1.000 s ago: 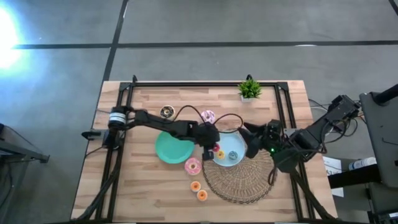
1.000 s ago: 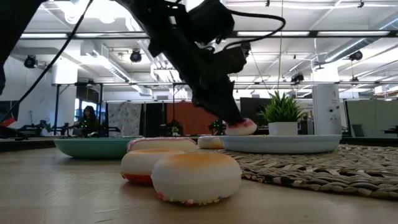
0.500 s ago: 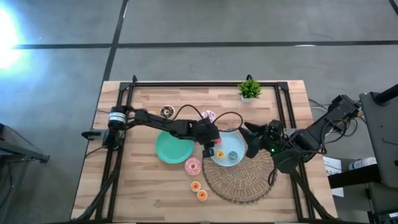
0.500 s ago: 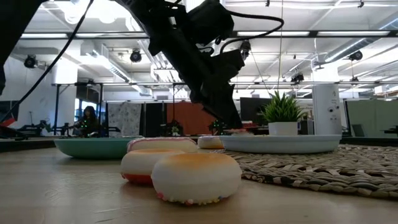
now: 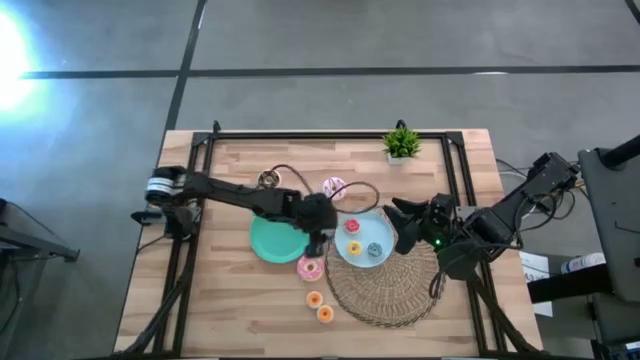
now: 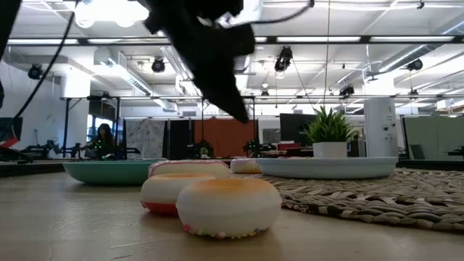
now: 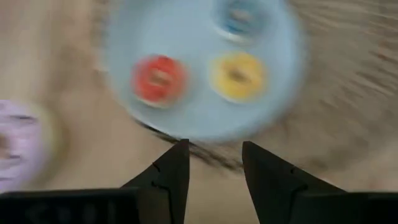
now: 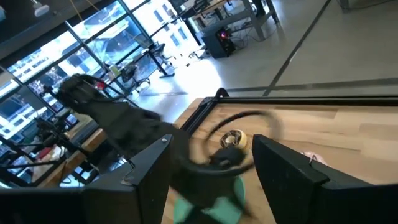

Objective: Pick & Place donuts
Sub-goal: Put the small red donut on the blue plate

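Blue plate (image 5: 372,243): red donut (image 5: 352,226), yellow donut (image 5: 353,248), one blue-topped. Green plate (image 5: 270,240): bare where visible. Table (image 5: 230,300): pink donut (image 5: 310,267), two orange donuts (image 5: 314,299), plant (image 5: 402,142). My left claw (image 7: 214,163) open, empty, between plates; right claw (image 8: 210,167) open, beside blue plate.

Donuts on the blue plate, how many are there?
3 on the light-blue plate: a red donut, a yellow donut beside it, and a blue one near the rim.
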{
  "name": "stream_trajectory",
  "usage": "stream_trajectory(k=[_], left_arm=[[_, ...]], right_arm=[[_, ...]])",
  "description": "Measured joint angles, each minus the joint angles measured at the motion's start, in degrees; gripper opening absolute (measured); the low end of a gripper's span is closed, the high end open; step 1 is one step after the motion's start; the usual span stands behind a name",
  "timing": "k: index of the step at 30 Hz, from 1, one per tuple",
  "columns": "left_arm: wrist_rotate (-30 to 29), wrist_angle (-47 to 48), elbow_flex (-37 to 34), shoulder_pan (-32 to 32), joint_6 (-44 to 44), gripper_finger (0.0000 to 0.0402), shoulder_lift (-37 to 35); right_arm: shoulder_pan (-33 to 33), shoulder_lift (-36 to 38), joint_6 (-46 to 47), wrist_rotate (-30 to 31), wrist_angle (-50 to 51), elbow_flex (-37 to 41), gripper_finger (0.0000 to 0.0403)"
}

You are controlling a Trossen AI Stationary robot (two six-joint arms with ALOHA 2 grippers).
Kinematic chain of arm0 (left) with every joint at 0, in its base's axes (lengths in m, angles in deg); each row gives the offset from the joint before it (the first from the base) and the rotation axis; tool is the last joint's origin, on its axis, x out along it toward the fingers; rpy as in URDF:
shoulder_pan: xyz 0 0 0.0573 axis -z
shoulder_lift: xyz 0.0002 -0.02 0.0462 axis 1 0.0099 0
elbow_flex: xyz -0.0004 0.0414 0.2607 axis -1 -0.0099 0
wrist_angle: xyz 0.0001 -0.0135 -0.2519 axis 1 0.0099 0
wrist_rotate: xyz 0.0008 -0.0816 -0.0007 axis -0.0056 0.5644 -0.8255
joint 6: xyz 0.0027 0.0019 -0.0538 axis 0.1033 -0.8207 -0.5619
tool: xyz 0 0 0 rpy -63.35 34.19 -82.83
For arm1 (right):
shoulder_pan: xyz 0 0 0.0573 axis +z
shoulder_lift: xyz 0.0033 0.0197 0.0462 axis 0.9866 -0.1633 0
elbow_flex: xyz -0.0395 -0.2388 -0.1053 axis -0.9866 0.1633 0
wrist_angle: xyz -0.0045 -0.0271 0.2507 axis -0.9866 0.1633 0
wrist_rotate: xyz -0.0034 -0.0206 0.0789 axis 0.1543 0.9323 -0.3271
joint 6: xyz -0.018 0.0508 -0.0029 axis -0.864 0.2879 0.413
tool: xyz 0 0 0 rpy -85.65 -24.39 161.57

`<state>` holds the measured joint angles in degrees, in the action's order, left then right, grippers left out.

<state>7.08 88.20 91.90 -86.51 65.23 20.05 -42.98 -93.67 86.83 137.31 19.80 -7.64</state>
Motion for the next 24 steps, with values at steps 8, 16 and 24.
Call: stream_trajectory(k=[8, 16, 24], left_arm=[[3.5, -8.1, -19.3, 10.8, 2.6, 0.0122, -14.1], [-4.9, -21.0, -27.2, 25.7, 8.7, 0.0122, -15.5], [-6.7, -20.9, -20.4, 27.7, 12.1, 0.0122, -6.6]], right_arm=[[-0.3, -0.1, -0.2, -3.3, 0.2, 0.3, 0.0211], [-2.6, -1.4, -1.1, -12.0, 0.1, 0.5, 0.0211], [-3.4, -2.0, -0.4, -13.1, 0.0, 0.5, 0.0211]])
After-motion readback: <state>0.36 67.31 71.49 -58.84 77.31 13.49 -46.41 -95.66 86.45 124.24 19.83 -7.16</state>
